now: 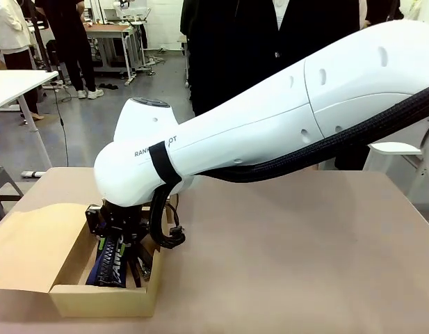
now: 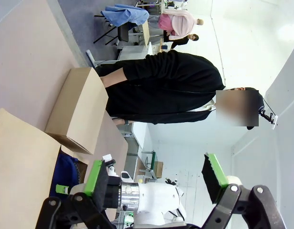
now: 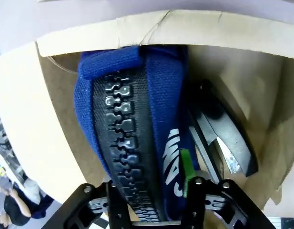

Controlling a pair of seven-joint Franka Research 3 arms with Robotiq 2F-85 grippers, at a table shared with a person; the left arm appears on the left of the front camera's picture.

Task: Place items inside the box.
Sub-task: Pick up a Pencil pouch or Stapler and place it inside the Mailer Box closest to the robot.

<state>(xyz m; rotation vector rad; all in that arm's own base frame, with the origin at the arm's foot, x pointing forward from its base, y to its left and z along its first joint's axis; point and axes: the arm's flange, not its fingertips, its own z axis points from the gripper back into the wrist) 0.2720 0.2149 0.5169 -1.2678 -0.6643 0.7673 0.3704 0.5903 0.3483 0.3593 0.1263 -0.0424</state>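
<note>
The box (image 1: 103, 300) sits at the table's near left with its wide flap lid (image 1: 33, 243) folded out to the left. My right arm reaches across into it. A navy blue zip pouch (image 3: 137, 124) stands on edge inside, its black zipper facing the camera. My right gripper (image 3: 149, 176) straddles it with fingers apart, one green pad (image 3: 186, 171) at the pouch's side. From the front, the right gripper (image 1: 124, 254) is down in the box with the pouch (image 1: 110, 263) under it. A black stapler (image 3: 223, 143) lies beside the pouch. My left gripper (image 2: 154, 174) is open and holds nothing.
A smaller tan carton (image 2: 77, 109) stands closed on the table near a person in black (image 2: 166, 86) at the far side. The box's flap (image 2: 18, 162) lies below it in that view. The brown tabletop (image 1: 304, 257) to the right of the box is bare.
</note>
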